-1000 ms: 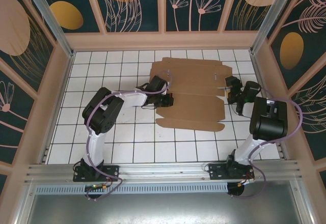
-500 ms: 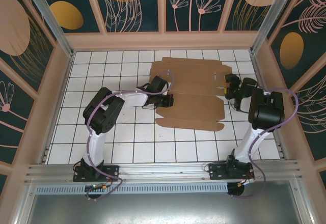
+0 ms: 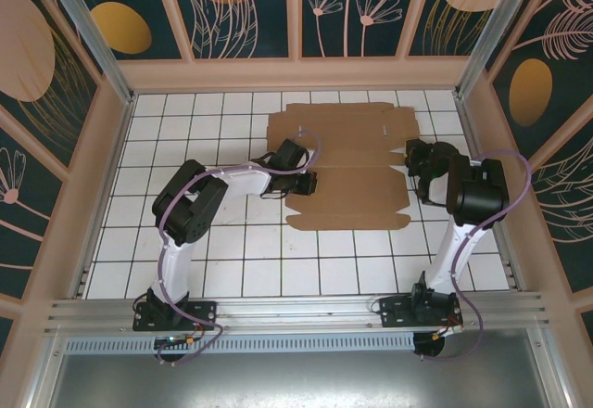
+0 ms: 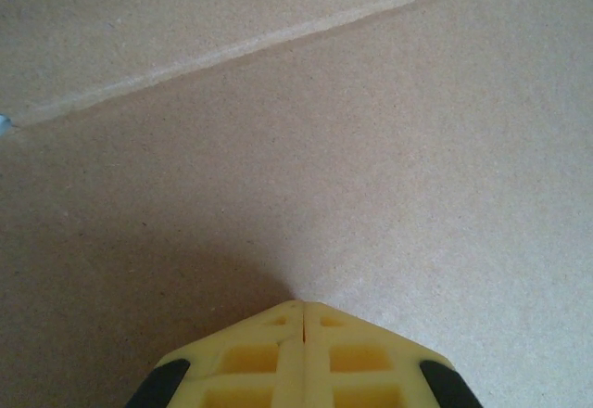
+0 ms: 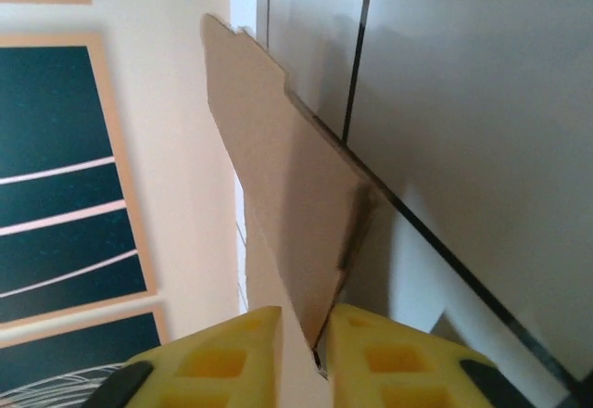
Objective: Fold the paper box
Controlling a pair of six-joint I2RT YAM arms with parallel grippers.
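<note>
The paper box [image 3: 345, 158] lies as a flat brown die-cut sheet with crease lines on the white tiled table, toward the back middle. At the sheet's left edge my left gripper [image 3: 309, 184] is shut, with nothing held. Its yellow fingertips [image 4: 303, 302] meet right above the cardboard surface [image 4: 324, 148], and a crease runs across farther ahead. My right gripper [image 3: 410, 159] is at the sheet's right edge. In the right wrist view its yellow fingers [image 5: 306, 320] are closing on a thin flap of the paper box [image 5: 283, 204], which rises edge-on from between them.
The tiled table [image 3: 185, 260] is bounded by tan walls; the right wall [image 3: 482, 139] stands close behind my right arm. An aluminium rail [image 3: 296, 311] runs along the near edge by both arm bases.
My right gripper has moved left to the sheet's right edge and is closing from wide open onto its flap. The sheet has shifted and straightened a little. The left gripper has stayed shut on the sheet.
</note>
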